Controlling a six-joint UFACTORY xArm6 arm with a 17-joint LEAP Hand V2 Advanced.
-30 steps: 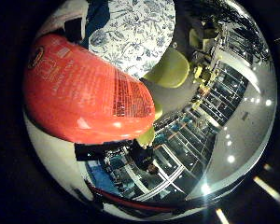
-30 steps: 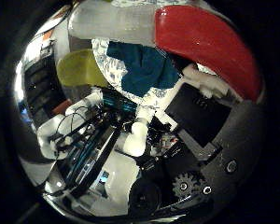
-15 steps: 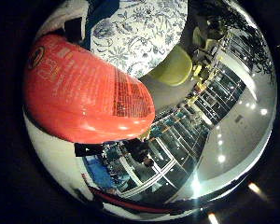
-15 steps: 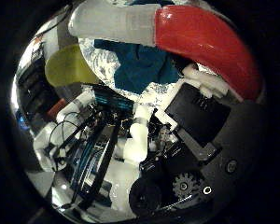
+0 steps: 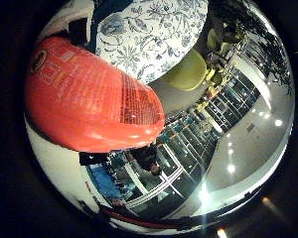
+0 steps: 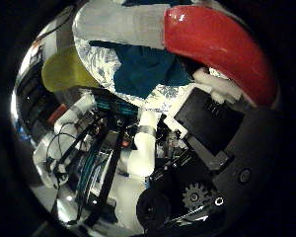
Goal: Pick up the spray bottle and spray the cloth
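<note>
The red spray bottle (image 5: 84, 104) fills much of the little finger side view, close against my palm. In the thumb side view its red body (image 6: 212, 44) runs into a pale grey upper part (image 6: 118, 22). My right hand (image 6: 207, 123) shows white and black fingers curled against the bottle's red body. Beyond the bottle, a dark teal cloth (image 6: 143, 74) lies crumpled on a round table with a blue-and-white floral cover (image 5: 154, 29). The bottle is off the table, held over the cloth's side of it.
A yellow-green chair (image 5: 188, 74) stands beside the table. The robot's white arm (image 6: 143, 148) and its black base parts rise next to the table edge. Shelving and glass partitions (image 5: 188, 144) line the room behind.
The whole picture has shifted, so the camera moved: table and cloth now loom larger, as if the hand has come closer to them. The bottle stays in the same place against the palm.
</note>
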